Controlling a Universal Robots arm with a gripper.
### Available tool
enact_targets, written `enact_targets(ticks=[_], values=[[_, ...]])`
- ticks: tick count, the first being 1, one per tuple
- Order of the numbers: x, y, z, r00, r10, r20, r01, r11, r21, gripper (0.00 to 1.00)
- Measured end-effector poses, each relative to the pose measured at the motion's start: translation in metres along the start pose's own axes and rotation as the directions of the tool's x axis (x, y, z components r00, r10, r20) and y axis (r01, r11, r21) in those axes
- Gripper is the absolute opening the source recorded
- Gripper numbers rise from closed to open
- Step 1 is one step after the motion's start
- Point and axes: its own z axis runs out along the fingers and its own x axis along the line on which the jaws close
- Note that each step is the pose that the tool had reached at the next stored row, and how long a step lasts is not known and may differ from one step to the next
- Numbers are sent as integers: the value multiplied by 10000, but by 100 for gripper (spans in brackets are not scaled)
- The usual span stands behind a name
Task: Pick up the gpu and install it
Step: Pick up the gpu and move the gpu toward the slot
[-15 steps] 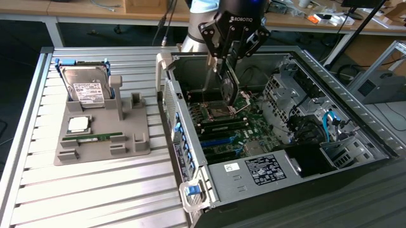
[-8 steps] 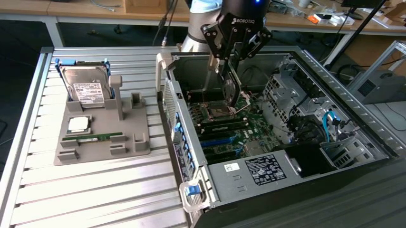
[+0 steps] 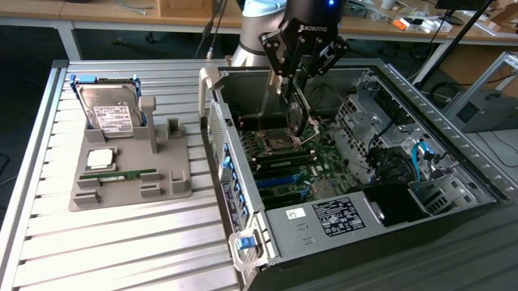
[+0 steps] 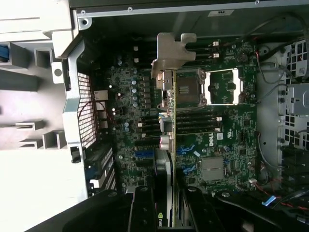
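1. Gripper [image 3: 292, 85] partly closed, fingers pinching the gpu [image 3: 298, 118] by its edge.
2. gpu hangs upright inside the open computer case [image 3: 453, 121], above the motherboard [image 3: 304, 167], not seated.
3. Grey tray [image 3: 121, 188] with hard drive [image 3: 111, 112] well apart, at the exterior view's left.

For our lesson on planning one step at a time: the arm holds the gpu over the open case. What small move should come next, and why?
Probably carry the gpu along the board toward the blue slots. The gripper has its jaws shut on it, and it hangs above the processor socket, short of those slots.
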Motion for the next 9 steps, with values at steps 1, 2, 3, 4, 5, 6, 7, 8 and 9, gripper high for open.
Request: enact_targets(ticks=[1,2,3,4,5,6,7,8,9], values=[[-5,0,3,10000,0,0,0,10000,0,27],[-10,0,5,10000,0,0,0,10000,1,27],[-19,0,10,10000,0,0,0,10000,1,27],[-32,1,17,10000,0,0,0,10000,1,27],[-39,1,22,10000,0,0,0,10000,1,27],[-43,1,25,10000,0,0,0,10000,0,27],[-48,1,28,10000,1,0,-1,10000,0,27],[-52,1,31,10000,1,0,-1,10000,0,27],[-57,1,34,10000,0,0,0,10000,1,27]])
